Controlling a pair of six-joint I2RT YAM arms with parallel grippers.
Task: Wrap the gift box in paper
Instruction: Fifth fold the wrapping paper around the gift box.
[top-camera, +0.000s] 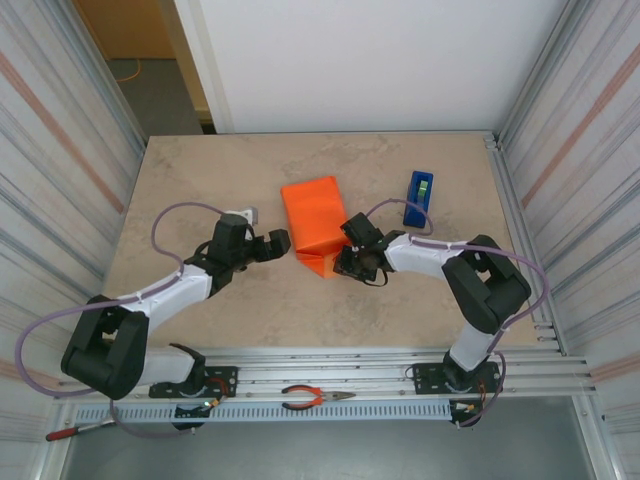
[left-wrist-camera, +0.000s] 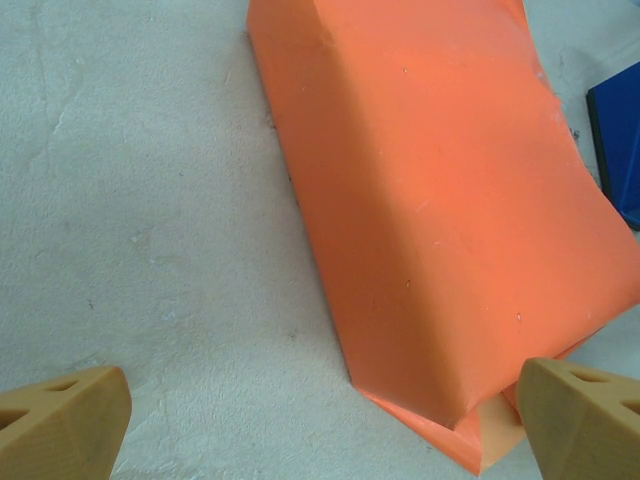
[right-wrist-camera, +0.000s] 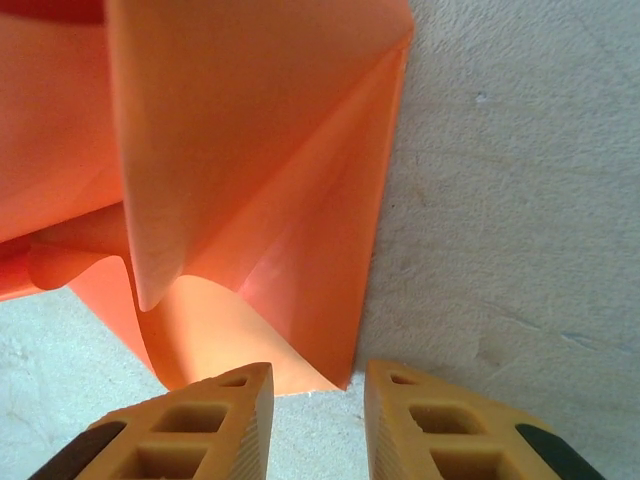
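The paper's (top-camera: 312, 215) loose near flap (right-wrist-camera: 290, 300) sat just beyond the narrowly parted right fingers (right-wrist-camera: 200, 430); the left fingers (left-wrist-camera: 60, 425), spread wide, stood left.

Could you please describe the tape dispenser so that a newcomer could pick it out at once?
Start at the beige table and find the orange paper bundle in its middle. Just right of it, towards the far right corner, lies the tape dispenser: a small block, the only blue thing there, with a green patch on top.
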